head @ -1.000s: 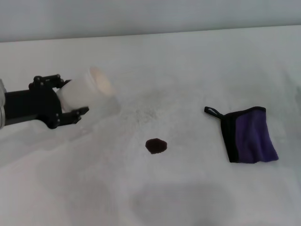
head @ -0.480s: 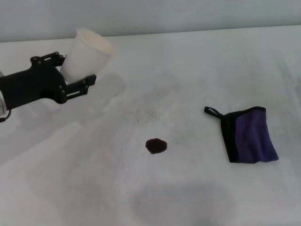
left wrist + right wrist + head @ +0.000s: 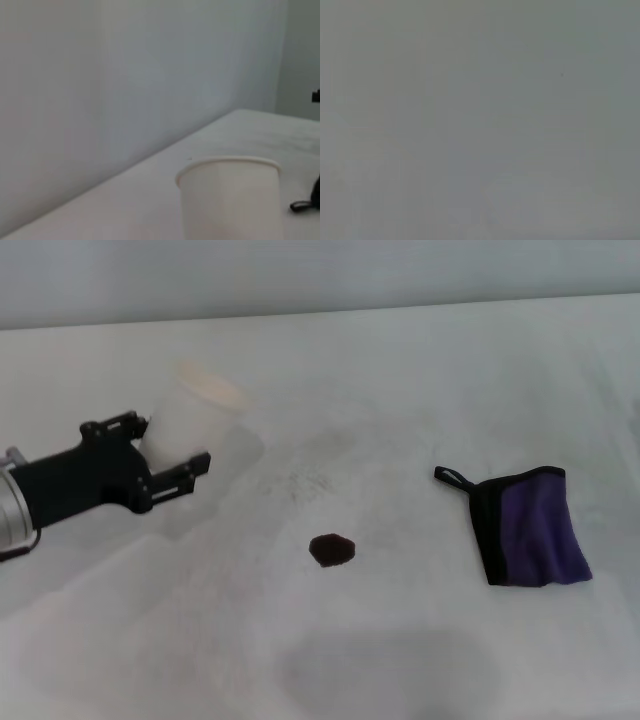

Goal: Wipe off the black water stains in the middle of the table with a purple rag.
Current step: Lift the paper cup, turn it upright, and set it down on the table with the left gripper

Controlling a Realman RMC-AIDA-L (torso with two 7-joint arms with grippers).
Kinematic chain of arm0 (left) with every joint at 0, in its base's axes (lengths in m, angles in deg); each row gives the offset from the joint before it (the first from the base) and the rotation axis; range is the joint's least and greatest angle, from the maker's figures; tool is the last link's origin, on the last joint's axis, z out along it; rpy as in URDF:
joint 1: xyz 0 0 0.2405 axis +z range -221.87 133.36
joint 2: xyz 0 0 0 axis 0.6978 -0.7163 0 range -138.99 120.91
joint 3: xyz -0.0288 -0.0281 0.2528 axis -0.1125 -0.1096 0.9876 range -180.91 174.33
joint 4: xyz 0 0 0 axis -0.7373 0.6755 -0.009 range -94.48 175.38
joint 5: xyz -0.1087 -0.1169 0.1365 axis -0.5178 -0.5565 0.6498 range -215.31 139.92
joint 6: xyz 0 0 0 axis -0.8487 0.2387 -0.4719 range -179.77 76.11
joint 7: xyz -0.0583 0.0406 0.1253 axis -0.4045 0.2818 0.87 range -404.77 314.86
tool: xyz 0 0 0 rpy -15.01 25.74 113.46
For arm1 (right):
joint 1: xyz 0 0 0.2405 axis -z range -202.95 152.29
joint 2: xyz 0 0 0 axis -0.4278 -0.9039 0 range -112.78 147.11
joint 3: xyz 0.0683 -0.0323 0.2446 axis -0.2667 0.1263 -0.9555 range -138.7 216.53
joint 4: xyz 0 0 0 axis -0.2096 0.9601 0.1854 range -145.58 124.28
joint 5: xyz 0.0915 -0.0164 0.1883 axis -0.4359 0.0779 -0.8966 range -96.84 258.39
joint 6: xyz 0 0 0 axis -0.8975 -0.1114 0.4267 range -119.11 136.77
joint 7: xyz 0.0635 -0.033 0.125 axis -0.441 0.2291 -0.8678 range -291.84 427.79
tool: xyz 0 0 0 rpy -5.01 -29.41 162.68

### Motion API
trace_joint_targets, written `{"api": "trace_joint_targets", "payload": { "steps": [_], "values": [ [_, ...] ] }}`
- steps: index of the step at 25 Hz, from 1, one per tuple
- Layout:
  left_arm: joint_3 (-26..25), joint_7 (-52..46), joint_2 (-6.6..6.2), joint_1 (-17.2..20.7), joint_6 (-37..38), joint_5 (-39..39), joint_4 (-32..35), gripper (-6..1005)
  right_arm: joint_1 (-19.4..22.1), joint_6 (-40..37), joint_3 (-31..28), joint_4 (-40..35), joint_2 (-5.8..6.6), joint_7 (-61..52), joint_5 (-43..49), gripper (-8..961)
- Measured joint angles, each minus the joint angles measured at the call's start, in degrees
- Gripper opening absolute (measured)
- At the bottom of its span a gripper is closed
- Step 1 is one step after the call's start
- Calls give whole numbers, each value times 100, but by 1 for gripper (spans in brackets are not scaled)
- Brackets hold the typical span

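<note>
Purple rag (image 3: 530, 528) lies untouched; left claw (image 3: 165, 455) clamps white cup (image 3: 190, 422).

a small dark round blot (image 3: 331, 549) sits on the white table (image 3: 420, 380). the folded purple rag (image 3: 527, 526) lies flat, well apart.

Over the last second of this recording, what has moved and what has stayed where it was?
The left gripper, shut on the white paper cup, swung up toward the table's far side, then came back down with the cup still tipped. The black water stains and the purple rag stayed put.
</note>
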State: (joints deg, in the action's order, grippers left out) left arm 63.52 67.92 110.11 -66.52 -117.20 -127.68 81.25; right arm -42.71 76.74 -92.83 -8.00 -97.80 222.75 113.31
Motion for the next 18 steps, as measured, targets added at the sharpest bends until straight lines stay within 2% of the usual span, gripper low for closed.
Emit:
{"api": "trace_joint_targets", "payload": {
  "steps": [10, 18],
  "values": [
    [-7, 1303, 7, 48, 19, -833, -990, 701, 113, 5, 0, 166, 28, 0, 7, 563],
    [-40, 1521, 12, -20, 68, -1143, -1591, 701, 217, 13, -1, 352, 44, 0, 15, 563]
  ]
}}
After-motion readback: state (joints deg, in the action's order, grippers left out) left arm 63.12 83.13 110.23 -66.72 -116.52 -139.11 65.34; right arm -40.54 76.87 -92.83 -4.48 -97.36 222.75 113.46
